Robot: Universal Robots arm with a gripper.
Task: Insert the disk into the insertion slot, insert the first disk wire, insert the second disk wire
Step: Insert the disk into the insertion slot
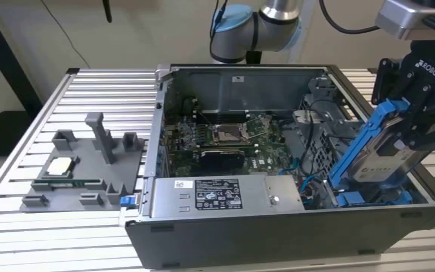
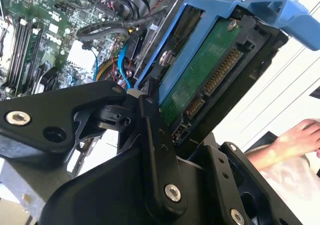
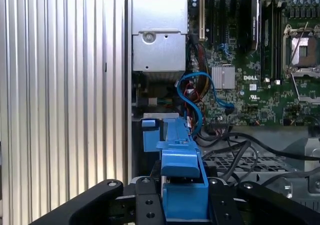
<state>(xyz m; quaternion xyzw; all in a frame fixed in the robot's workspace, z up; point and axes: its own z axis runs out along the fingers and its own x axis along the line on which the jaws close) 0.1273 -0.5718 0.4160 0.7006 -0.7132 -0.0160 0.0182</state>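
Note:
My gripper [image 1: 403,137] is shut on the disk [image 1: 378,160], a silver-grey drive with a white label in a bright blue carrier. I hold it steeply tilted above the open computer case, on the exterior view's right. Its lower end dips toward the insertion slot [image 1: 370,198], a grey bay with blue tabs at the case's near corner. In the second wrist view the disk [image 2: 200,77] shows its green circuit board and connector pins. In the first wrist view the blue carrier [image 3: 182,182] sits between my fingers [image 3: 147,202]. A blue cable [image 3: 192,97] loops beside the bay.
A grey labelled power-supply box [image 1: 225,192] lies along the case front, with the motherboard [image 1: 225,136] behind it. A grey fixture plate [image 1: 81,170] carrying a chip rests on the slatted table at the exterior view's left. A person's hand [image 2: 295,140] is nearby.

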